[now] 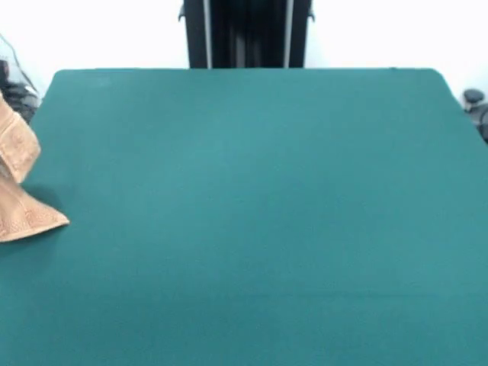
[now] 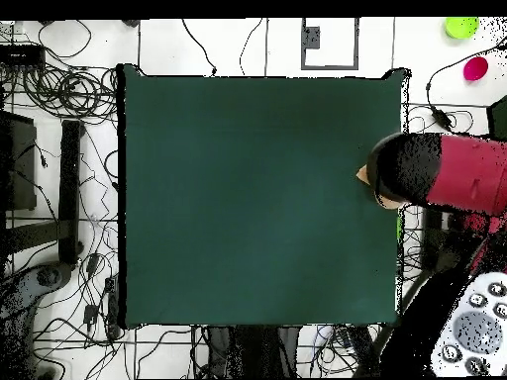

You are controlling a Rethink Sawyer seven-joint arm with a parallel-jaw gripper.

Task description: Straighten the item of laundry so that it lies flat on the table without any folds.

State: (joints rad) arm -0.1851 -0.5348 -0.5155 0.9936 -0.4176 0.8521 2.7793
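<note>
The tan-orange towel (image 1: 21, 215) sits at the left edge of the dark green table (image 1: 252, 213) in the front view. It is bunched and partly raised, with one banded corner resting on the tabletop, and most of it is cut off by the picture's edge. In the overhead view only a small tan tip (image 2: 362, 176) shows at the table's (image 2: 248, 198) right edge. It sticks out from under the black end of the red arm (image 2: 396, 168). The arm's end covers the gripper from above, so I cannot see its state. The front view does not show the gripper.
The robot's black pedestal (image 1: 245, 34) stands at the table's far side. Many cables (image 2: 59, 89) lie on the floor beside the table. A green dish (image 2: 460, 27) and a pink dish (image 2: 476, 68) sit on the floor beyond one corner.
</note>
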